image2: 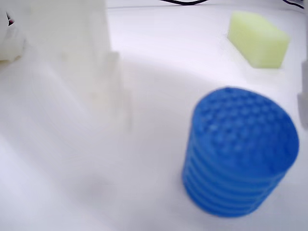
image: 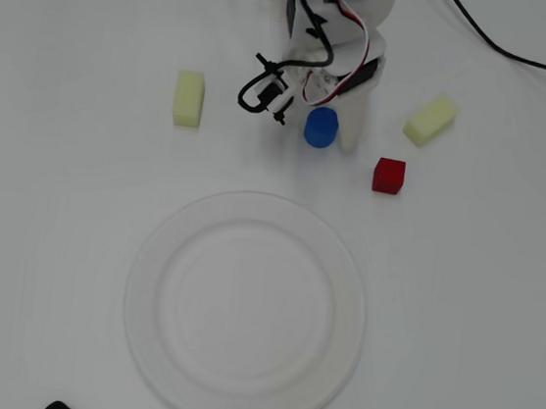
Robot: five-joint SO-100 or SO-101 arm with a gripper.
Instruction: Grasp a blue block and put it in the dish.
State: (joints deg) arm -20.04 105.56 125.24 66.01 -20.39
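The blue block (image: 321, 127) is a short ribbed cylinder standing on the white table, above the dish in the overhead view. It fills the lower right of the wrist view (image2: 240, 154). My gripper (image: 316, 138) is open and low over the table, with the block between its jaws. One white finger (image: 352, 125) stands just right of the block in the overhead view. In the wrist view a blurred white finger (image2: 77, 53) is at the left, apart from the block. The dish (image: 164, 251) is a large white plate at the bottom centre, with nothing in it.
A red cube (image: 389, 175) lies right of the block. One pale yellow oblong block (image: 188, 98) lies at the left and another (image: 430, 120) at the right, also in the wrist view (image2: 258, 38). A black cable (image: 508, 49) runs at the top right.
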